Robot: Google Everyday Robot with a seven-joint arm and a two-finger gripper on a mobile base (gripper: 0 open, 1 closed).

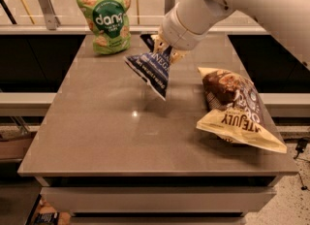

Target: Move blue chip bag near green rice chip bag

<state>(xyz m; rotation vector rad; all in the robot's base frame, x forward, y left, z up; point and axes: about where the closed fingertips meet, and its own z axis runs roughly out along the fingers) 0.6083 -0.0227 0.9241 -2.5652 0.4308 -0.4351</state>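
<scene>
I see the big gray table (pixel 97 136), and my white arm (pixel 232 1) reaches over it from the right. The cream-yellow and brown bag (pixel 237 115) lies on the right side of the table. The green rice chip bag (pixel 106 18) stands up at the far left. The blue chip bag (pixel 152 71) is up in the air over the back of the table. It is between those two bags and near the green one, but not touching it. The gripper (pixel 167 49) is just above it, pinching the top of the bag tight.

Here is what I think could go wrong. The foil looks slippery and I only hold a small bit, so the bag could slide out and drop too soon. If I swing too far left, it could bump the green bag and knock it over.

The blue bag is small, dark and crumpled. It hangs tilted with a pointy corner down, and it has white letters on it.
</scene>
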